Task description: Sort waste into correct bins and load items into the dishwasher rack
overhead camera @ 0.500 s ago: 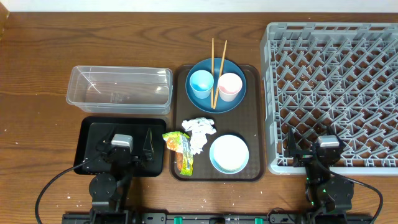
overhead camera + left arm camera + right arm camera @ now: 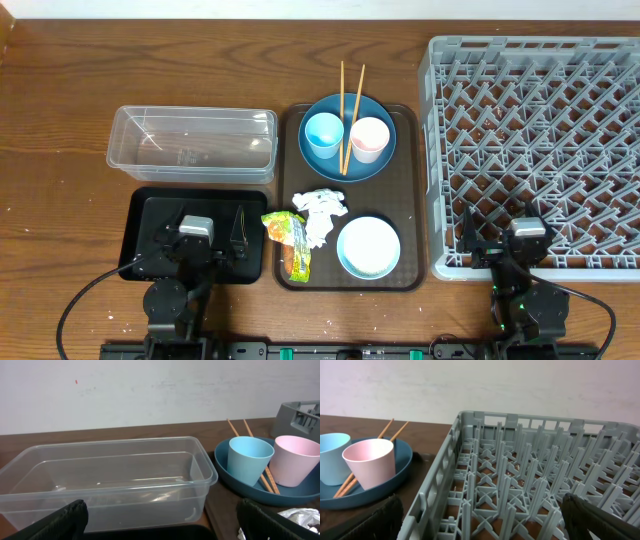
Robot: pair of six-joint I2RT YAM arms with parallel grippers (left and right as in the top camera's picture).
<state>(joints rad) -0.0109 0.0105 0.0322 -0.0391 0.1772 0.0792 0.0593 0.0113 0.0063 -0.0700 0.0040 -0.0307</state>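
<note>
At the near table point(image 2: 60, 150) edge, left pincer point(image 2: 202, 238) and right pincer point(image 2: 520, 238) point forward, jaws wide.

A brown serving tray point(image 2: 410, 200) lies at the centre of the dark wooden worktop point(image 2: 60, 100), its long sides running from 12 to 6 o'clock; the wood grain runs from 9 to 3 o'clock. A white wall point(image 2: 150, 390) stands behind the worktop, at 12 o'clock.

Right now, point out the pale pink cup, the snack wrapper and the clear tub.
pale pink cup point(image 2: 369, 138), overhead view, its open mouth
snack wrapper point(image 2: 285, 228), overhead view, its yellow-green upper part
clear tub point(image 2: 100, 507), left wrist view, its near wall
</note>
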